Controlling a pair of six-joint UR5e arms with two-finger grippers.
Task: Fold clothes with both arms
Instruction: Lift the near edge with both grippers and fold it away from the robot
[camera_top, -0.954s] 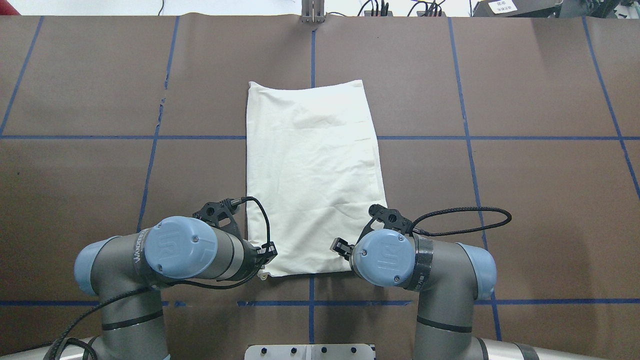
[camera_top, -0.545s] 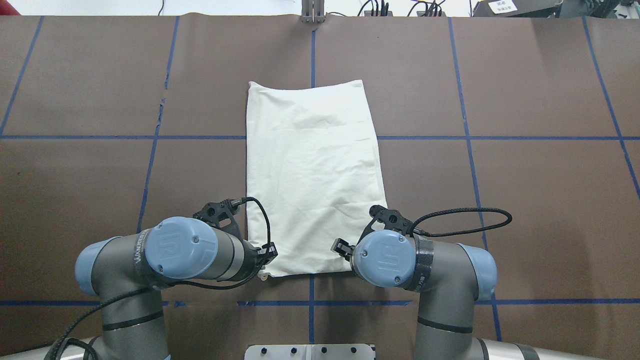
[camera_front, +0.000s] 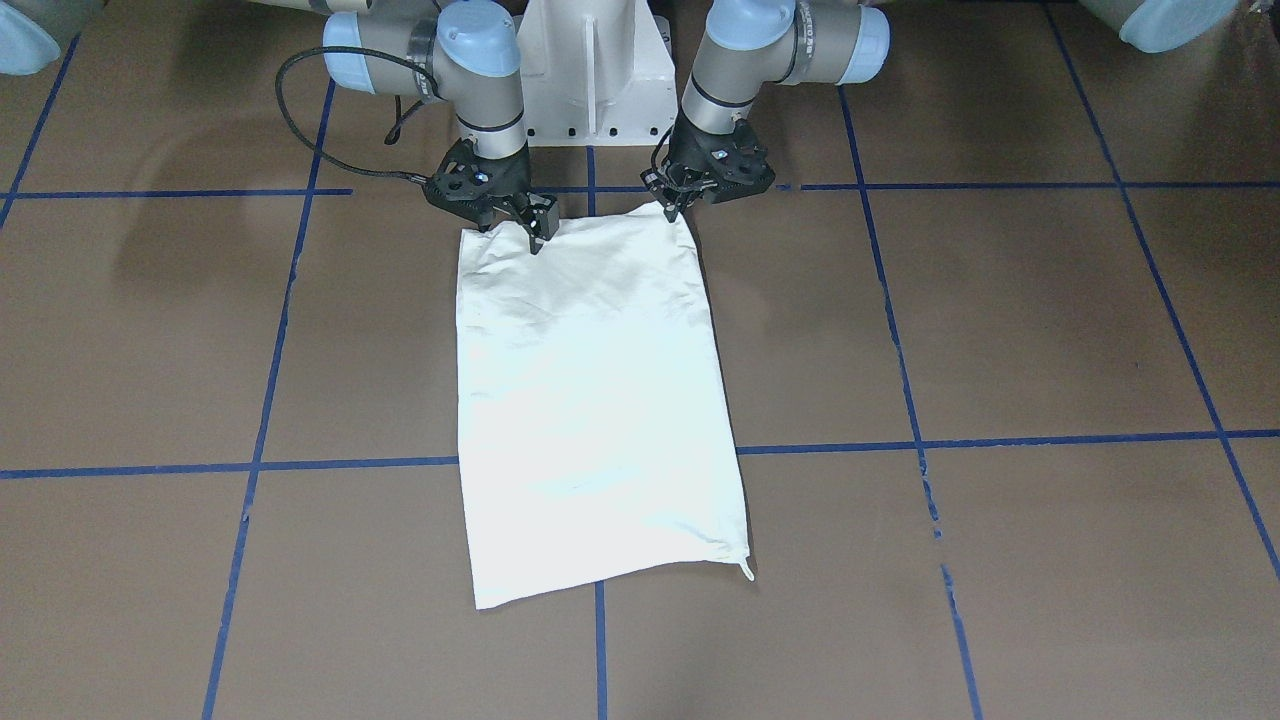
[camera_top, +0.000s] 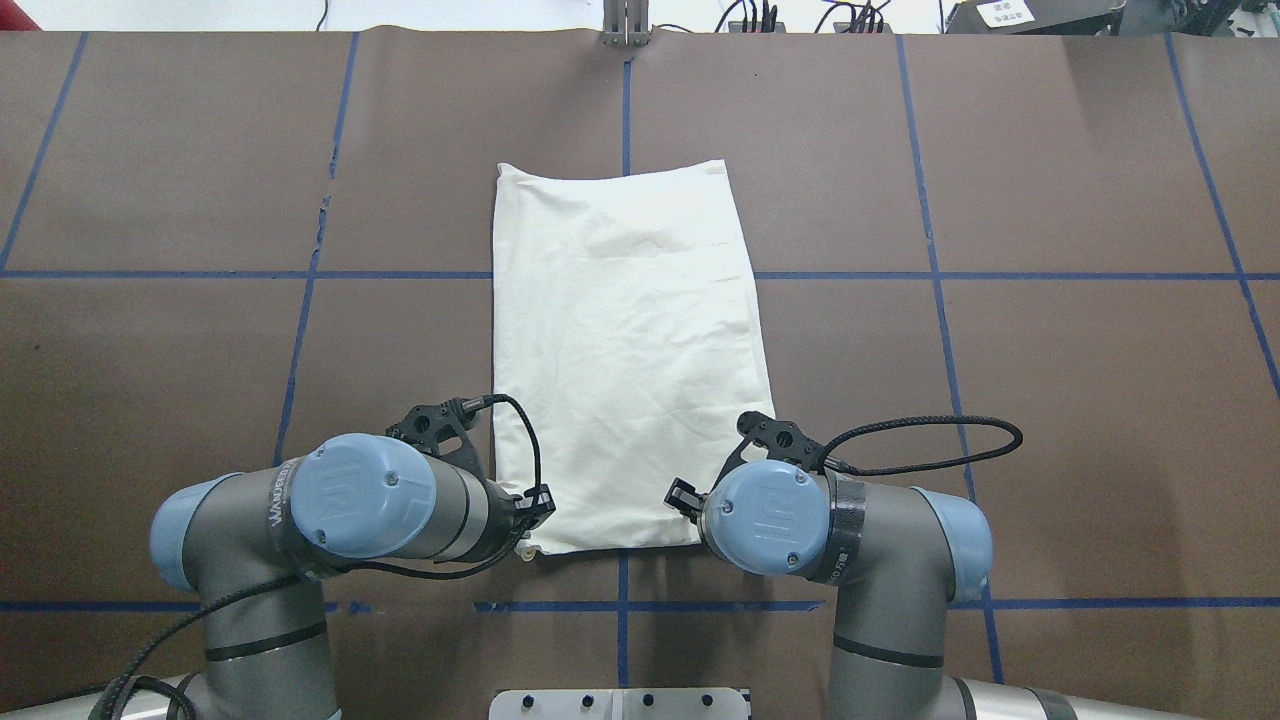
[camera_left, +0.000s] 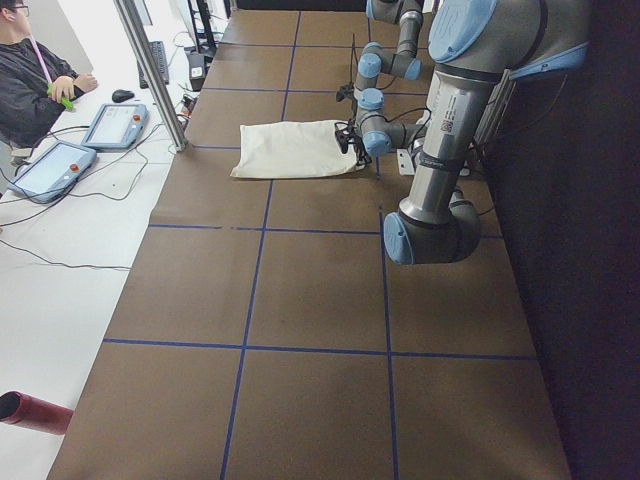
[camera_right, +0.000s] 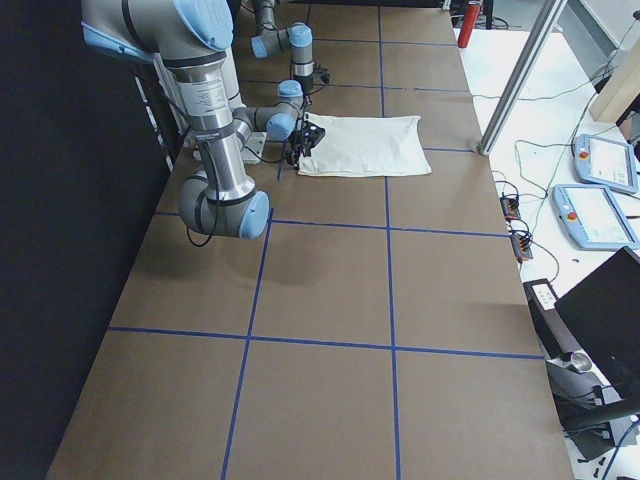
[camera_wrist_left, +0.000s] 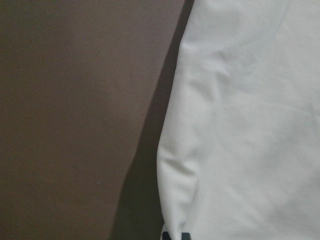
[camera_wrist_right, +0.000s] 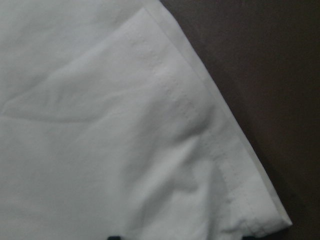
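The clothes are one cream shirt (camera_top: 625, 350), folded into a long rectangle with its plain side up, flat on the brown table (camera_top: 1000, 350). No print shows. My left gripper (camera_top: 532, 515) is at the shirt's near left corner. In the left wrist view its fingertips sit close together at the shirt's edge (camera_wrist_left: 175, 200), so it looks shut on the fabric. My right gripper (camera_front: 512, 228) stands at the near right corner, open, with its fingers (camera_front: 541, 232) apart over the hem (camera_wrist_right: 210, 150). Both arms reach in from the robot side.
Blue tape lines (camera_top: 625, 100) mark a grid on the table. The white pedestal base (camera_front: 590, 80) stands just behind the grippers. A person (camera_left: 30, 80) sits beyond the far table edge by two teach pendants (camera_left: 55, 165). A metal post (camera_left: 150, 70) stands there too.
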